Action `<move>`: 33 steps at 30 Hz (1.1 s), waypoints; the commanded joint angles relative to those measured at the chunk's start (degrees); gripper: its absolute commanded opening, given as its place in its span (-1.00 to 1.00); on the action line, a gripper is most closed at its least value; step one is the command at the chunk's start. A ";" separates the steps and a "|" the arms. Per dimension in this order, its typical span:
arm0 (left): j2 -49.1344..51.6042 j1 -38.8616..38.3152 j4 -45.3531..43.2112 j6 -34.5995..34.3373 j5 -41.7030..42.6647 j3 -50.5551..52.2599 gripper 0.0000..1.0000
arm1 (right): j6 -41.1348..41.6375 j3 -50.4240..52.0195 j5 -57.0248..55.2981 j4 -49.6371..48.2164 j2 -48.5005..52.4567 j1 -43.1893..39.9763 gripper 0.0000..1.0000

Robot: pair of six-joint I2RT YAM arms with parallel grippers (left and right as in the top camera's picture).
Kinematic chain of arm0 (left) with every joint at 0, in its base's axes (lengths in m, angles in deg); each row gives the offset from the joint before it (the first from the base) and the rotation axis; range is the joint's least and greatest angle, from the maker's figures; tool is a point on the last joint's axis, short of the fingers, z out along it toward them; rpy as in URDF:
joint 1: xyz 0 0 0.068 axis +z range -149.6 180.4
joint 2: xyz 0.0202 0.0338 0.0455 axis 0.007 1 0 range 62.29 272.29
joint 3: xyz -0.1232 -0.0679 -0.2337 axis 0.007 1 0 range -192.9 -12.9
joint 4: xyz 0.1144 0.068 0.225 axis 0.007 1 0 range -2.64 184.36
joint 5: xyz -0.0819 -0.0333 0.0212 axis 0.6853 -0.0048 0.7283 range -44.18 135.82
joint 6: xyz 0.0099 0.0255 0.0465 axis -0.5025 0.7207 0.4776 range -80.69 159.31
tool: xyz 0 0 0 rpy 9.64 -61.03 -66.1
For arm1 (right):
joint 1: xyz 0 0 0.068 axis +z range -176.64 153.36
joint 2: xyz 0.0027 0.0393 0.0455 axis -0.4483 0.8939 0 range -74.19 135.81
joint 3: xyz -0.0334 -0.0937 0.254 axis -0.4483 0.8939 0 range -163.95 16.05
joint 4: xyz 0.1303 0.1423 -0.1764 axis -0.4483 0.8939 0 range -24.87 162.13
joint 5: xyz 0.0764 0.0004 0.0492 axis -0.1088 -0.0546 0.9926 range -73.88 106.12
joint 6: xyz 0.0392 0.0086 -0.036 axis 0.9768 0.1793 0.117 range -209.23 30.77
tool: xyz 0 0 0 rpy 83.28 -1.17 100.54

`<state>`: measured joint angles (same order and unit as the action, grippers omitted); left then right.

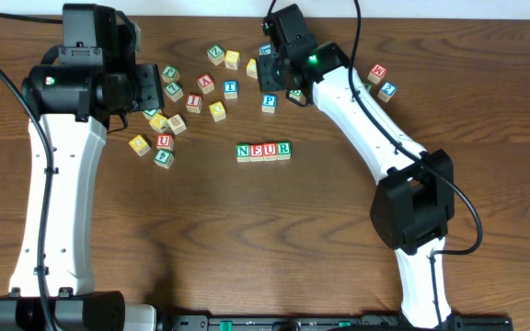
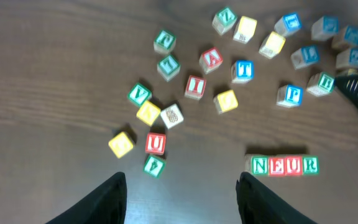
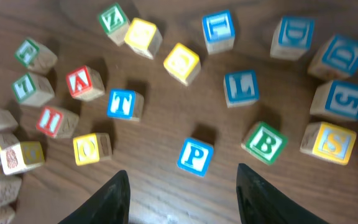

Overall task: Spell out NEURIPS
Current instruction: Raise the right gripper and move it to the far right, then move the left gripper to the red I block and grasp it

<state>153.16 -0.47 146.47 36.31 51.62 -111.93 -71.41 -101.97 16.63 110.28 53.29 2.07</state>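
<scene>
Four cubes stand in a row reading NEUR (image 1: 264,151) at the table's middle, also low right in the left wrist view as the NEUR row (image 2: 284,165). A blue P cube (image 1: 269,103) (image 3: 195,157) lies just ahead of my right gripper (image 3: 182,177) (image 1: 272,81), which hangs open above the table with nothing between its fingers. A red I cube (image 1: 194,103) (image 3: 56,121) (image 2: 195,86) sits left of it. A yellow S cube (image 3: 331,143) lies at the right. My left gripper (image 2: 182,180) (image 1: 152,87) is open and empty, above the left cluster.
Loose cubes with other letters are scattered around: red A (image 1: 206,84), blue T (image 1: 231,88), green B (image 3: 265,142), blue L (image 3: 240,88), blue 5 (image 3: 339,100). A red W (image 1: 377,72) and blue 2 (image 1: 387,89) lie at the far right. A red U (image 1: 164,141) sits at the left.
</scene>
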 commanded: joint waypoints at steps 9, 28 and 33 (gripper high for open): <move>-0.20 -0.04 -4.35 -0.33 -0.17 -0.28 0.12 | -3.39 -1.27 1.38 9.97 -7.30 -9.22 0.10; 20.70 -4.68 -18.40 0.11 2.05 -0.33 0.11 | -6.19 -1.22 1.33 18.18 -9.73 -14.01 0.24; 25.92 -5.11 -19.85 0.31 -0.35 -0.33 0.10 | -6.34 -1.20 0.94 19.12 -9.73 -13.66 0.25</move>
<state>177.38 -5.67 127.06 35.32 53.50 -111.93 -76.76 -102.49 17.86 128.94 43.85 -12.05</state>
